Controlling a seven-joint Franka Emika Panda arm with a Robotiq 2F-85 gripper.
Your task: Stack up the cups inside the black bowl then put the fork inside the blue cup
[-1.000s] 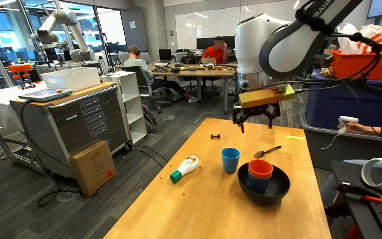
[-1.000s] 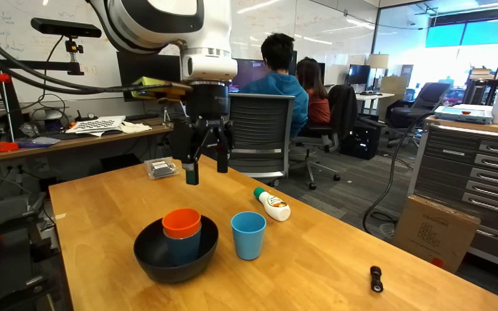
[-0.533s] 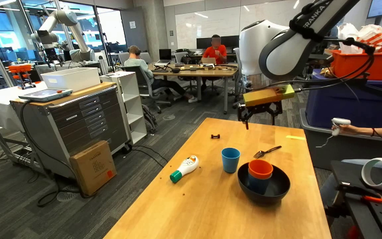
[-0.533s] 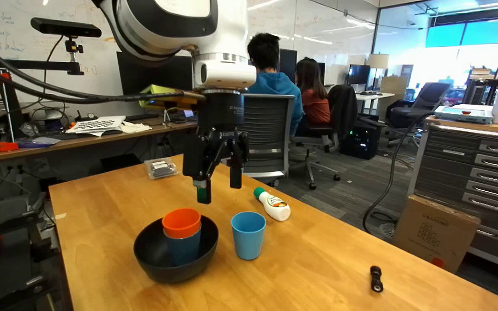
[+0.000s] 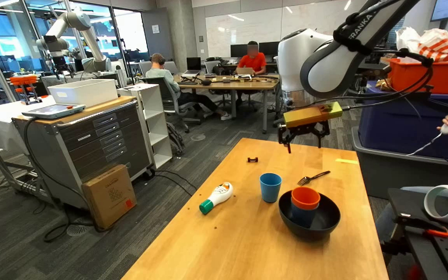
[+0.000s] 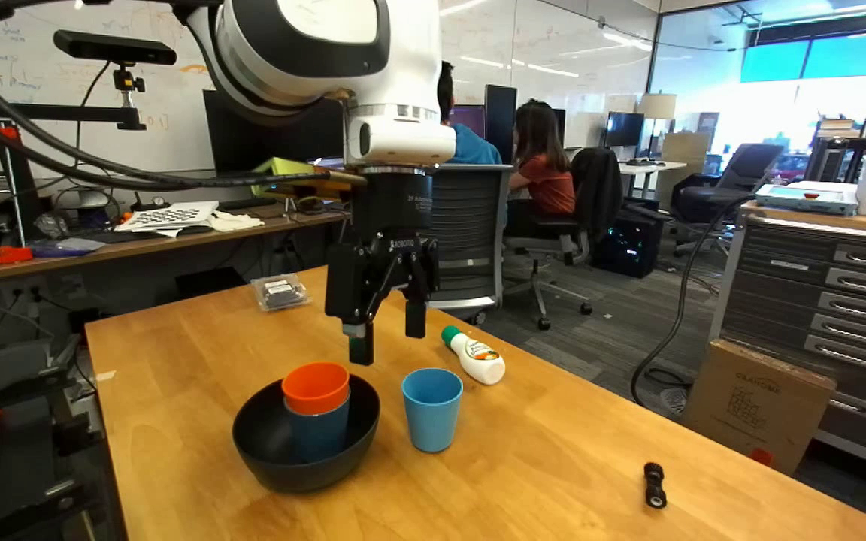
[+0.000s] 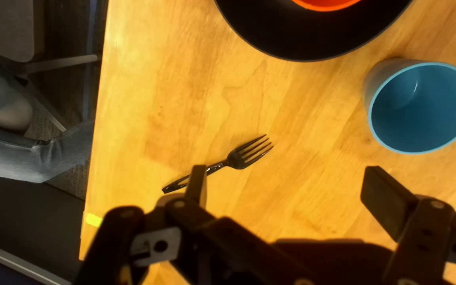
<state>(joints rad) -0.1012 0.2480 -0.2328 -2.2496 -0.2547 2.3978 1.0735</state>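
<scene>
On the honey-colored wood bench (image 5: 228, 249), in an exterior view, there's a wide round black bowl (image 5: 311, 233), kinda matte, with the navy cup (image 5: 303, 216) upright in it and the orange cup (image 5: 305, 204) nested in that one. The blue cup (image 5: 270, 188) stands just left and a bit farther back, same plain tapered shape. The fork (image 7: 232, 160) is lying flat on the far side of the bowl, glossy black, four tines. A rounded white bottle (image 5: 219, 195) is on its side farther left. Above the bench, the claw (image 5: 304, 148) has its black fingers (image 7: 388, 202) spread wide apart.
</scene>
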